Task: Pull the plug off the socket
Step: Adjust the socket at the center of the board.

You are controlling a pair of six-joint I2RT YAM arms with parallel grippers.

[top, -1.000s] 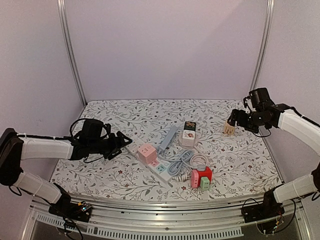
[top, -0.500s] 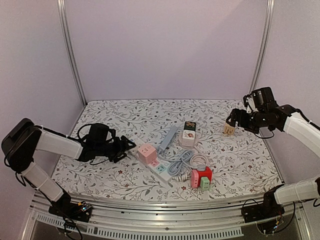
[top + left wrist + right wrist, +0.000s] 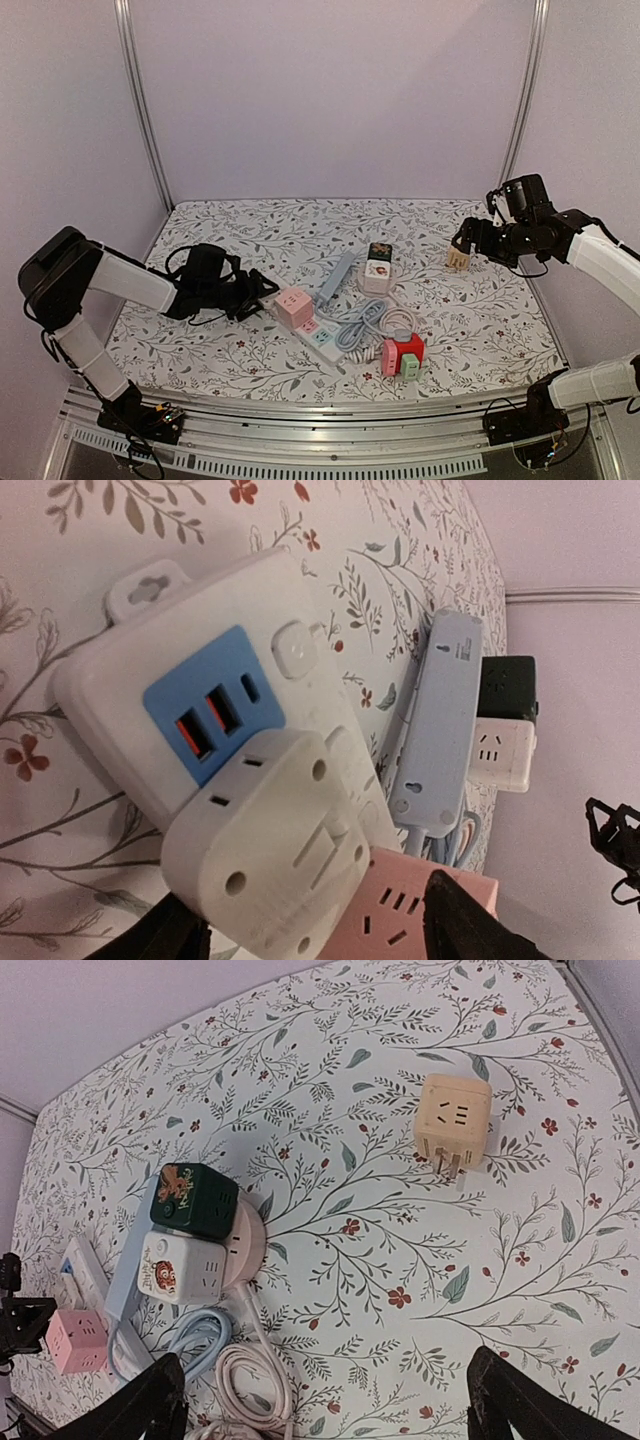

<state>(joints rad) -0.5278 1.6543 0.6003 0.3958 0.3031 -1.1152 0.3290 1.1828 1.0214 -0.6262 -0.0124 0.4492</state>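
the left pincer [image 3: 310, 905] sits low over the bench [image 3: 60, 540], fingers apart on either side of the white cube plug [image 3: 265, 845], likely lined up to grip it. the plug, rounded and holed, sits in the white power strip [image 3: 180, 680] beside a pink cube [image 3: 380, 920]; farther off the right pincer [image 3: 465, 240] hangs spread and empty.

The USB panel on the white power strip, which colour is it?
Blue; the USB panel shows best in the left wrist view.

Robot lab — aluminium-framed test booth [image 3: 330, 100]
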